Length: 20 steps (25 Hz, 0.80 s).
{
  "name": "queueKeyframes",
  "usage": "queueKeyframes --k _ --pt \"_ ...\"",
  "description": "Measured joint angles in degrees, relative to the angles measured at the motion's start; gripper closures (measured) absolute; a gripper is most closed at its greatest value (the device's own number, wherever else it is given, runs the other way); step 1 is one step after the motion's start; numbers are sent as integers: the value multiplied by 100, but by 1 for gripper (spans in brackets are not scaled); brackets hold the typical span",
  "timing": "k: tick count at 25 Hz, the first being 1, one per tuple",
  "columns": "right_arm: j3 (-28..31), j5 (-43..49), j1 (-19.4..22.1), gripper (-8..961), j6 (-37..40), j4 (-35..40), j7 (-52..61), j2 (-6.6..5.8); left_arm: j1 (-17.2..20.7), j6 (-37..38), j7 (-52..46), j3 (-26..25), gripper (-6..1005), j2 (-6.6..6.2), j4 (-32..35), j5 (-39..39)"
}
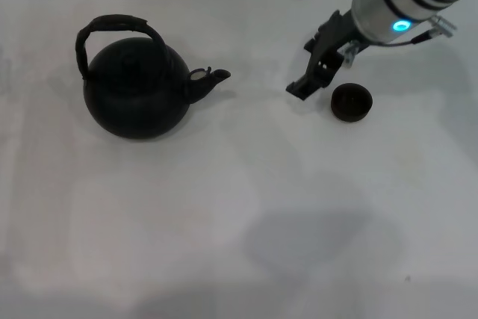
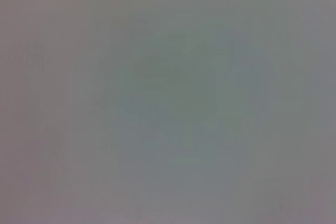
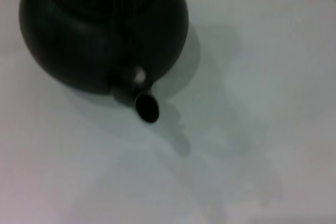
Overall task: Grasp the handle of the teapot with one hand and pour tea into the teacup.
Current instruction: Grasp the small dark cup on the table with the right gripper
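1. The teapot [image 1: 134,87] sits upright on the left part of the worktop [image 1: 239,214]. Its spout [image 1: 213,78] points toward the robot's right, at the teacup [image 1: 351,102]. Pot and cup are well apart, with bare surface between them.
2. The handle [image 1: 112,26] arches over the pot top and leans slightly away from the spout. It is free, nothing touching it, so the grasp is not yet made.
3. The right gripper [image 1: 306,84] hangs above the worktop just beside the teacup, on the side facing the pot. Its dark fingers [image 1: 302,89] angle down and toward the teapot. They hold nothing; whether they are parted or closed I cannot tell from here.
4. Judgement: the arm is angled that way to reach for the teacup. The right wrist view shows the pot body [image 3: 105,24] and spout mouth [image 3: 147,107] ahead of it.
5. The left gripper is not seen in the head view. The left wrist view gives only a flat grey field.
6. The surface is plain white, matte, with faint grey smudges and soft shadows under the pot and the arm. Nothing of the room beyond the worktop shows.
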<state>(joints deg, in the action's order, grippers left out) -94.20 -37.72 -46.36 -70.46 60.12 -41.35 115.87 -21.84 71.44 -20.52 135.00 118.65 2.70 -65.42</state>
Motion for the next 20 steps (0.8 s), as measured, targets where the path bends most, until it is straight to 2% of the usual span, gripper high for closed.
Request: queueKeyframes --k 8,20 --pt "-441 226 -403 120 107 -837 444 12 25 -9 -3 0 349 10 4 -1" --pt "-490 488 -399 129 257 -1195 472 7 41 -3 -5 0 349 9 45 -6"
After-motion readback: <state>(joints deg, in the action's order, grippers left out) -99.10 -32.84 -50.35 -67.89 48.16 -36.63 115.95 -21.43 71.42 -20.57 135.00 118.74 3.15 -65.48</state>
